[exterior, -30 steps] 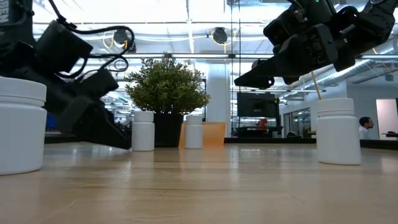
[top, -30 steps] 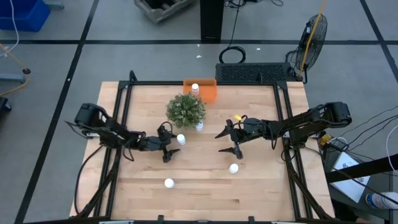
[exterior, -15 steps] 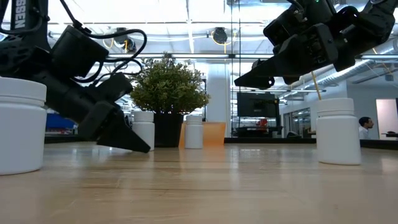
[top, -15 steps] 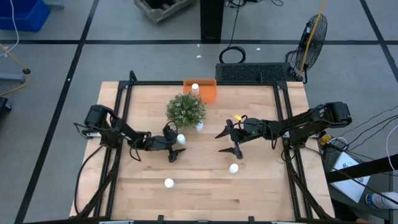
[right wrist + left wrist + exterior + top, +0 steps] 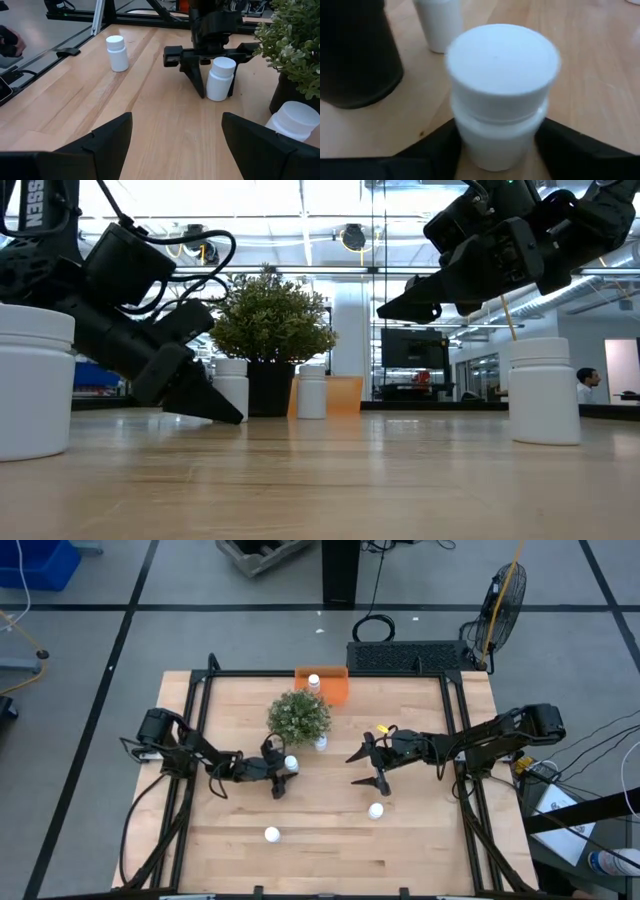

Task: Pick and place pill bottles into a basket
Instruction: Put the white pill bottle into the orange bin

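Observation:
A white pill bottle (image 5: pixel 500 95) stands upright on the wooden table just near of the potted plant (image 5: pixel 298 716), and my left gripper (image 5: pixel 283 767) is closing on it. My right gripper (image 5: pixel 372 766) hovers open above the table's middle right, holding nothing. One bottle (image 5: pixel 314 682) stands in the orange basket (image 5: pixel 335 690) at the far edge. Another (image 5: pixel 321 743) stands by the plant's right side. Two more (image 5: pixel 376 810) (image 5: pixel 271 834) stand nearer the front. My left gripper has the lower body (image 5: pixel 470 150) of the bottle, below the cap, between its two fingers (image 5: pixel 197 80), one on each side. The fingers come from the table's left, slanting down. The bottle stays upright with its base on the table.
The plant's dark pot (image 5: pixel 355 55) stands close beside the bottle between my left gripper's fingers. A black frame (image 5: pixel 200 740) runs along the table's left, right and far sides. Bare wood lies between the two arms and toward the front edge.
My left gripper has gone toward the table's right until its fingers stood on either side of the bottle by the plant, then begun to draw its fingers in on it. The bottle has stayed where it was.

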You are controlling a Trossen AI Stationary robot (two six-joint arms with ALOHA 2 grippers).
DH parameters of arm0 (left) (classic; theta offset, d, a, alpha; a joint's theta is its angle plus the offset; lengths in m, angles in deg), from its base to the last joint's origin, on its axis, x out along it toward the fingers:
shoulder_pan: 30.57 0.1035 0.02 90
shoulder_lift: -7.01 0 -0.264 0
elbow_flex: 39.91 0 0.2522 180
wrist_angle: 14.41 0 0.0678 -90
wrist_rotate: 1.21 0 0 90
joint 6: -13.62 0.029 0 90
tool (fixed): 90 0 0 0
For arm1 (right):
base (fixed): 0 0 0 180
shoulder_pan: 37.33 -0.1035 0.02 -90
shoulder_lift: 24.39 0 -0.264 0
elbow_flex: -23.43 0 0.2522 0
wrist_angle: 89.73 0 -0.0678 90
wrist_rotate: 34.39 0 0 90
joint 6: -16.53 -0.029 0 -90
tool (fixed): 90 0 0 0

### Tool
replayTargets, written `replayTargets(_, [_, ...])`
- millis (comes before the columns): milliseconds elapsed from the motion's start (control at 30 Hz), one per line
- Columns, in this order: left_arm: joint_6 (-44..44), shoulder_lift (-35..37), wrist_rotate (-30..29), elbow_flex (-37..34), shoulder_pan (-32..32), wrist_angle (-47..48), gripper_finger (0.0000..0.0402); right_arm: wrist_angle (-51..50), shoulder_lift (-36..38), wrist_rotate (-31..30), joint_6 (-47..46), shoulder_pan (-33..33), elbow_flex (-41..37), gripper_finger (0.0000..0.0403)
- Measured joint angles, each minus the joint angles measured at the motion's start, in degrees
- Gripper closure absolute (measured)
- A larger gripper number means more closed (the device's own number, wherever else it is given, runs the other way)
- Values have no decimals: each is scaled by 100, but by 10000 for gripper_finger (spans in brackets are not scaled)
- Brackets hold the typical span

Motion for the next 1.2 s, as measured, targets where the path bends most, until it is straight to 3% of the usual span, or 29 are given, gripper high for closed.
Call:
replayTargets(100, [-212,0,-20,29,4,-9,215,0,0,0,0,0,1,106])
replayTargets(267, [-269,-4,263,264,-100,-29,217,4,0,82,-103,-2,1,106])
replayTargets(400, [-262,-2,638,629,-251,46,217,124,20,612,-453,-2,16,106])
replayTargets(500, [-291,0,792,1073,-353,667,217,-89,136,905,-567,-3,195,106])
replayTargets(600, [-289,0,794,1636,-430,1648,217,-959,360,894,-308,-2,582,106])
replayTargets(700, [-238,0,790,2148,-453,2429,217,-2440,593,801,105,-2,1233,106])
replayTargets(900, [128,5,1020,2897,-339,2976,217,-5202,772,-24,797,2,2868,106])
replayTargets(1033, [213,9,1225,3529,-94,3892,217,-6023,780,-28,889,-2,3617,106])
replayTargets(1200, [546,9,1331,4303,110,4978,217,-6529,768,-28,671,0,3804,106])
